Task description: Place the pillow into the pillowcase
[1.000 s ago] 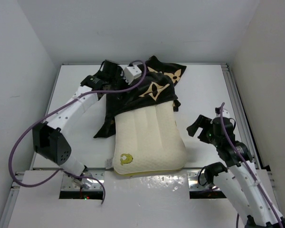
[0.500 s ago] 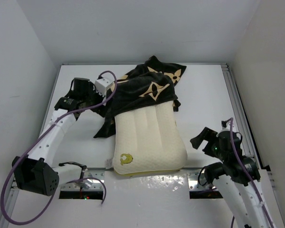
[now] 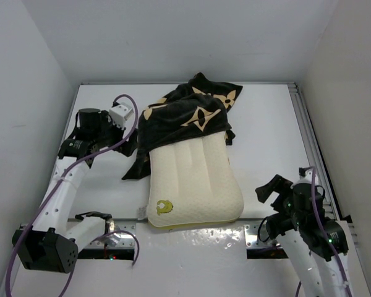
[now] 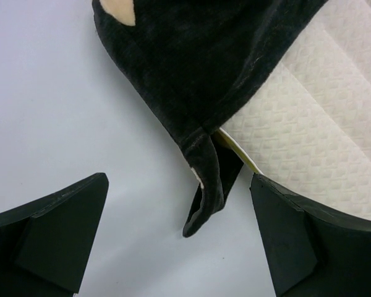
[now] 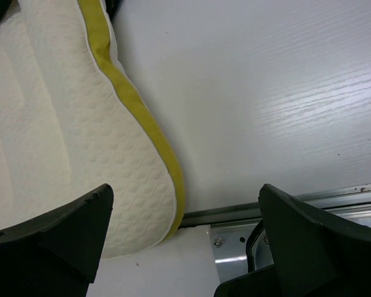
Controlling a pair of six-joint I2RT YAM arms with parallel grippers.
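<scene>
The pillow (image 3: 195,179) lies on the white table (image 3: 266,124), its far end tucked inside the black flowered pillowcase (image 3: 188,114) — the near half, with the gold emblem, lies bare by the table's near edge. The left gripper (image 4: 178,179) hangs just left of the pillowcase, jaws wide apart and holding nothing; a loose corner of the black cloth shows between them in the wrist view, clear of both. The right gripper (image 5: 185,189) hovers right of the pillow's near corner — jaws spread, empty, the yellow side band in view
</scene>
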